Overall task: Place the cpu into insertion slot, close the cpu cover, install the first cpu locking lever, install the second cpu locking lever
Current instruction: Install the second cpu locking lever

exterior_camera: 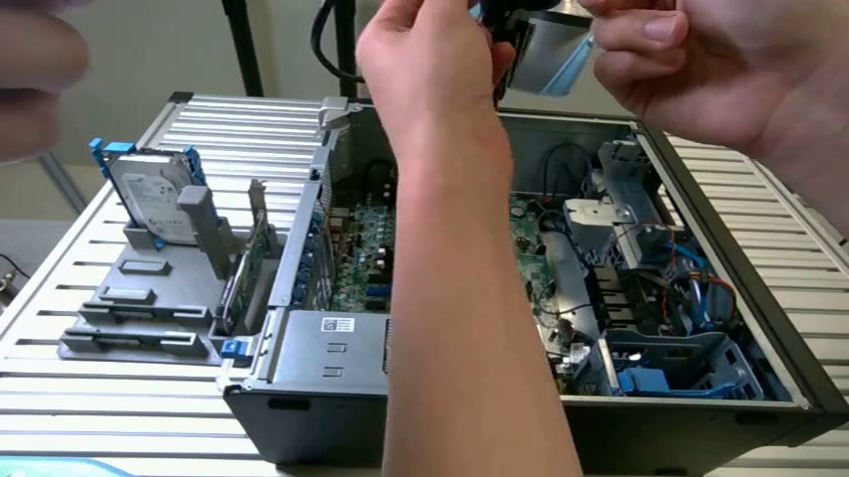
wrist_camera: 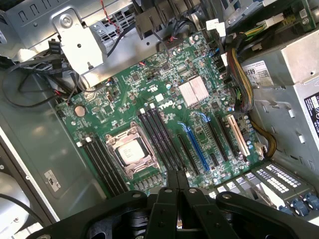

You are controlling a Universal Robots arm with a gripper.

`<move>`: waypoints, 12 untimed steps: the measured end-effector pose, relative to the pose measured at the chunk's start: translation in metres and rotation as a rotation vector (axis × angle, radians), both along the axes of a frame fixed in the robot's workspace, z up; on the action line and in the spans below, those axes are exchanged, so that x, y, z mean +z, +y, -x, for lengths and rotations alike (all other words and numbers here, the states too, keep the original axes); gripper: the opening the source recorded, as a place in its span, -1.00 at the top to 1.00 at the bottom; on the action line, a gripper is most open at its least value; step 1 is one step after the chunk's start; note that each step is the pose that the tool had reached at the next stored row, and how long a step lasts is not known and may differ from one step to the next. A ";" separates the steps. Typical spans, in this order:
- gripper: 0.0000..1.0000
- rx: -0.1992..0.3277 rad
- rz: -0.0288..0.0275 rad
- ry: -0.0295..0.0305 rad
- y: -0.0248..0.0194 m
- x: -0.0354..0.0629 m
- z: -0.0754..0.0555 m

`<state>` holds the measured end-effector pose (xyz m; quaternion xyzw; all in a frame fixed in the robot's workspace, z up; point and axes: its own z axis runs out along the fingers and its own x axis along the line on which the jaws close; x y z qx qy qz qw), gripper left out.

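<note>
Two black fingers of my gripper (wrist_camera: 177, 174) are pressed together at the tips with nothing between them, so the tool is fully closed and empty. It hangs over the large green motherboard (wrist_camera: 164, 99), clear of the surface, with the tips pointing toward the socket area.

The pale silver, flat square cpu (wrist_camera: 130, 152) sits in the small square black insertion slot (wrist_camera: 114, 133) with its silvery rim. The thin silvery metal cpu cover (wrist_camera: 149, 159) appears to lie flat around the chip, which shows through its central cutout. I cannot tell whether the locking levers are latched. Long black memory slots (wrist_camera: 159, 134) run just beside the socket on both sides, a long blue expansion slot (wrist_camera: 194, 147) lies further along, and a ribbed silver heat sink (wrist_camera: 193, 92) stands well apart.

From the exterior view, the open grey computer case (exterior_camera: 332, 397) lies on a pale slatted metal table (exterior_camera: 133, 417). A person's forearm reaches across it, and two hands (exterior_camera: 424, 50) work at a silvery-blue part (exterior_camera: 544, 55) above the case. A silver hard drive (exterior_camera: 153, 189) stands upright in a grey rack at the exterior view's left.
</note>
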<state>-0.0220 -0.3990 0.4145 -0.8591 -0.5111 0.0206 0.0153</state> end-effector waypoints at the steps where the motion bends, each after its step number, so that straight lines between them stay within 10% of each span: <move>1: 0.79 0.000 0.0001 0.0000 0.0000 0.0000 0.000; 12: 0.79 -0.001 0.0000 0.0000 0.0000 0.0000 0.000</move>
